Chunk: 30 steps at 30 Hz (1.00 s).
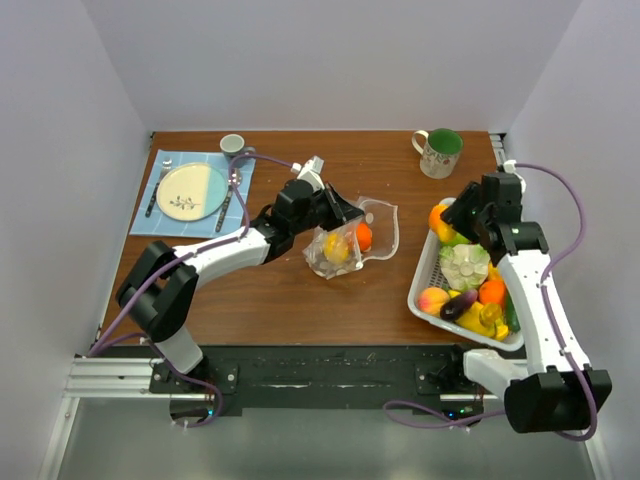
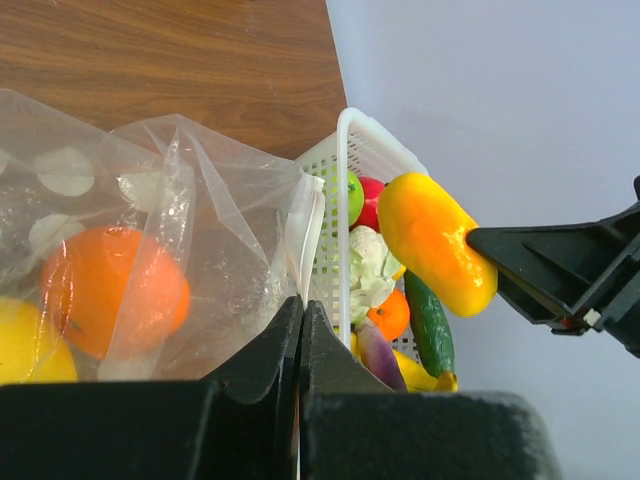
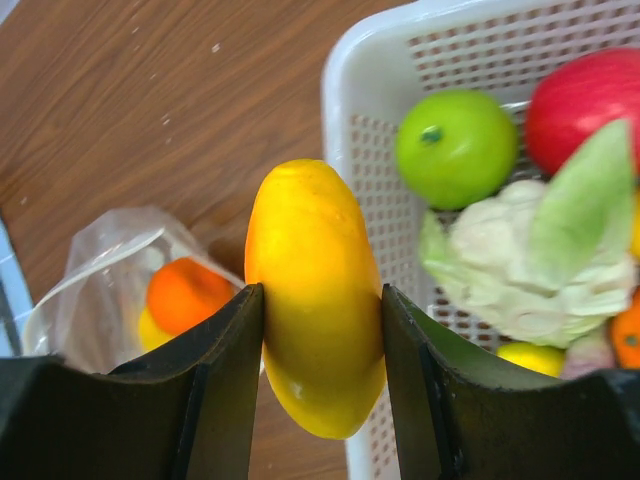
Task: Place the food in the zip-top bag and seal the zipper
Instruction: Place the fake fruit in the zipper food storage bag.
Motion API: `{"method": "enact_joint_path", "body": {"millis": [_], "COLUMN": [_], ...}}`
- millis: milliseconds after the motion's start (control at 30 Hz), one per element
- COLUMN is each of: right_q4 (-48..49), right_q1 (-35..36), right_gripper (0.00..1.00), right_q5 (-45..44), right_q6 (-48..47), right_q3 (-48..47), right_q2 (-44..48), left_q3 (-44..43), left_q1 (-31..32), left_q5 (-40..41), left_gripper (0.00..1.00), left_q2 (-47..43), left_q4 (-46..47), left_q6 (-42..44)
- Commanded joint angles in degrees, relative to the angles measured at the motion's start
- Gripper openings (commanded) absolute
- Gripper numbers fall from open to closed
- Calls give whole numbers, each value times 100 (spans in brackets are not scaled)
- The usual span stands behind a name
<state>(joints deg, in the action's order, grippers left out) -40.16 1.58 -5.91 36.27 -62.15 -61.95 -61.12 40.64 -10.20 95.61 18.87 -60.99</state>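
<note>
The clear zip-top bag [image 1: 352, 240] stands on the table with its mouth facing the basket, and an orange [image 2: 110, 290] and a yellow piece [image 2: 25, 345] lie inside. My left gripper [image 2: 302, 305] is shut on the bag's edge beside the whitish zipper strip [image 2: 304, 225]; from above, the left gripper [image 1: 340, 215] is at the middle of the bag's back side. My right gripper [image 3: 322, 300] is shut on a yellow-orange mango [image 3: 315, 290], held above the basket's left rim. That mango [image 2: 435, 240] hangs to the right of the bag's mouth.
A white slotted basket [image 1: 425, 290] at the right holds more food: a green apple [image 3: 455, 148], a red fruit [image 3: 590, 100], a cabbage [image 3: 530, 250] and others. A green mug [image 1: 438, 152] stands at the back right. A plate [image 1: 191, 191] and a small cup [image 1: 232, 144] are at the back left.
</note>
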Motion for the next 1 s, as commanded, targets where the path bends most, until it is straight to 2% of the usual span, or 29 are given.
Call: {"method": "enact_joint_path", "body": {"millis": [0,300,433,533,633,667,767,967], "right_q4": [465,1036,1194,1379,1222,1265,1476,1397], "right_q1": [649,2301,2566,2680,2689,2698,2689,2707], "right_gripper": [25,26,31,38,52,61,73,83], "right_q5": [108,-604,-744,-850,-877,-859,-780,-666], "right_q6": [521,996,1022,1040,1040,1022,1022,899], "right_q3": [-184,-569,-1044,-1220,-1361,-1318,-1150,-1229], "right_q2": [-150,-1221,-1985,-2145,-2242,-2233,-2146,-2110], "left_q3": [-189,-269,-234,-155,-31,-23,-22,39], "left_q1": [31,40,40,-12,-65,-83,-100,-109], "left_q5": [0,-132,-184,-290,-343,-343,-325,-281], "left_gripper": [0,0,0,0,0,0,0,0], "left_q2": [45,28,-200,-359,-499,-543,-579,-640], "left_q4": [301,327,205,213,318,319,380,503], "left_q6": [-88,-176,-167,-255,-352,-361,-413,-528]}}
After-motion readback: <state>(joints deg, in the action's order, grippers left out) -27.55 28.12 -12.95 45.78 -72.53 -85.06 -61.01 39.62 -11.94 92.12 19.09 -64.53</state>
